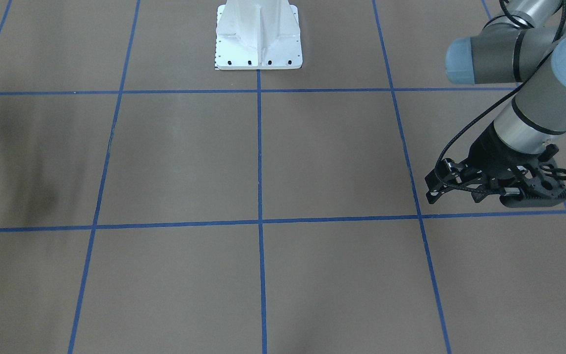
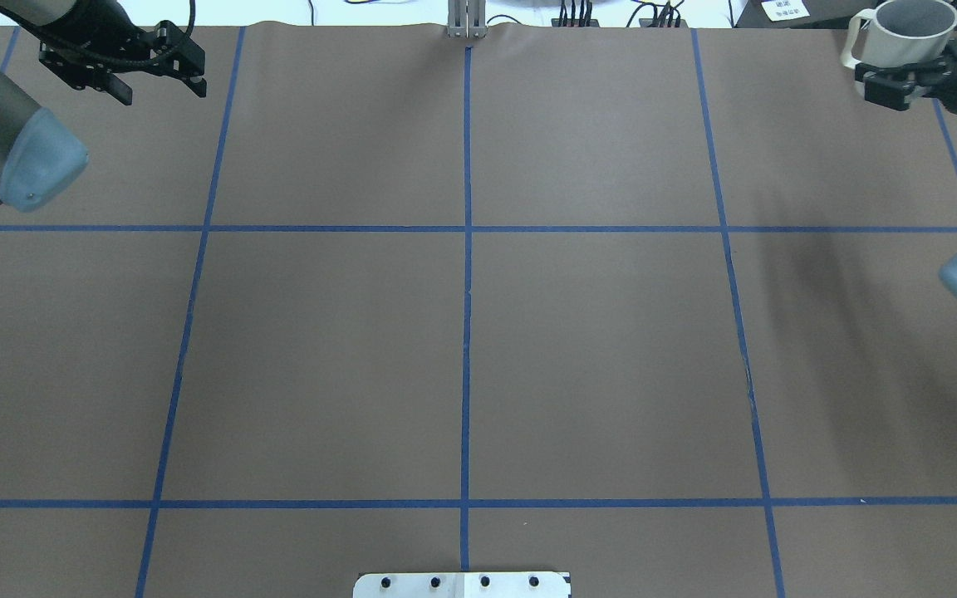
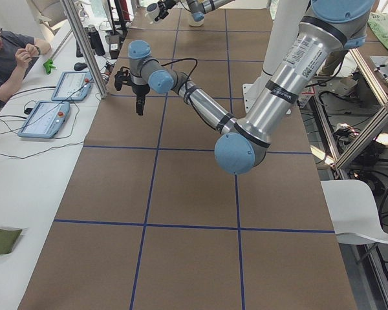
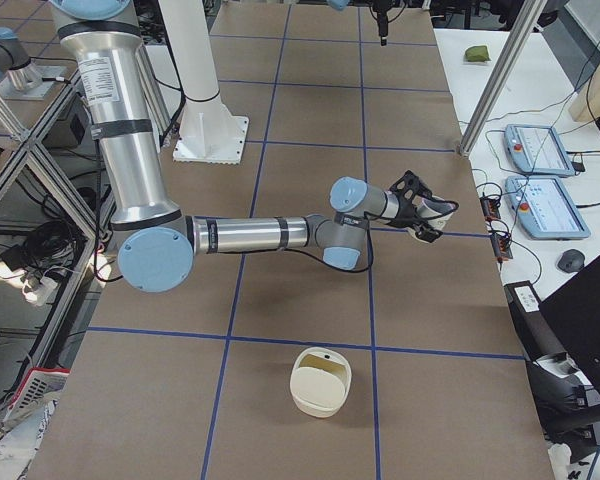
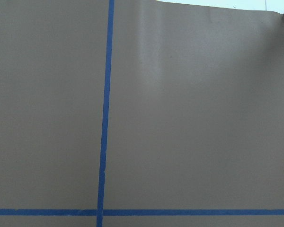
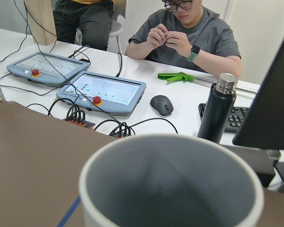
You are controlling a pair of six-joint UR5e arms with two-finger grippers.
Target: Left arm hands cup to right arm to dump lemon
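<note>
The right end effector is clamped on the upright cup above the far right corner of the desk; a slipping grip could drop it onto the cables. The left end effector hangs open and empty. No lemon shows

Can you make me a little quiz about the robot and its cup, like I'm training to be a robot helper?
1. True or false: the left end effector is holding the cup.
2. Pick one. In the right wrist view, what stands on the white desk beyond the cup? A: a black bottle. B: a red ball. C: a teddy bear.
3. Fill the gap: the inside of the cup is coloured ____.

Key:
1. False. The right end effector holds it, and the left one is open and empty.
2. A.
3. Grey.
</note>
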